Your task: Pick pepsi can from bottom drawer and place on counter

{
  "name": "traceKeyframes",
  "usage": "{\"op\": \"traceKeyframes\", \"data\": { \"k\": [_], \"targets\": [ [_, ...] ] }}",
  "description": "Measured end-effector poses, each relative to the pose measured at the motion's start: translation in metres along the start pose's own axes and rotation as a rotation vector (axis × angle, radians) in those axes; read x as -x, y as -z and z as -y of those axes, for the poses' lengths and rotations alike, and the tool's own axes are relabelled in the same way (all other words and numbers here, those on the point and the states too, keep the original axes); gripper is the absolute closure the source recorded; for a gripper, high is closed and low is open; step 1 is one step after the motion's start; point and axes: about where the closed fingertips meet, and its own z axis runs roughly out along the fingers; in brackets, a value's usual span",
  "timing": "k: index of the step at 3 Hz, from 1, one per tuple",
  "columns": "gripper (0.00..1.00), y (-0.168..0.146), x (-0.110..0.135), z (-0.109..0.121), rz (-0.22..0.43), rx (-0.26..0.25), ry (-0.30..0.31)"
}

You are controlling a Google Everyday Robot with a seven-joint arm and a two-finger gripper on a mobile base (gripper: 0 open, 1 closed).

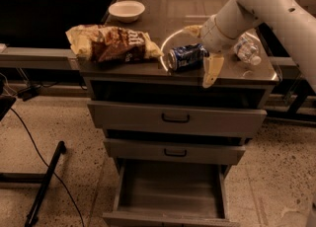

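Now: pepsi can (186, 56) lies on its side on the counter (163, 21), across the thin white circle's 9 o'clock rim. Gripper (202, 53) sits at the can's 3 o'clock end, fingers spread wide, clamping nothing. Judgement: lift straight up, since a sideways brush could roll the smooth metal cylinder off the front edge. Bottom drawer (170, 191) stands open, plain grey inside. Crinkled chip bag (116, 43) at the can's 9 o'clock; clear plastic bottle (247, 51) at 3.

Glossy pepsi can (185, 57), smooth plastic hand (199, 56) flanking it
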Motion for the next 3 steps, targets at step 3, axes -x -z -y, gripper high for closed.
{"op": "traceKeyframes", "data": {
  "k": [3],
  "targets": [
    [0.00,0.027,-0.024,-0.024,0.006,-0.013,-0.016]
  ]
}}
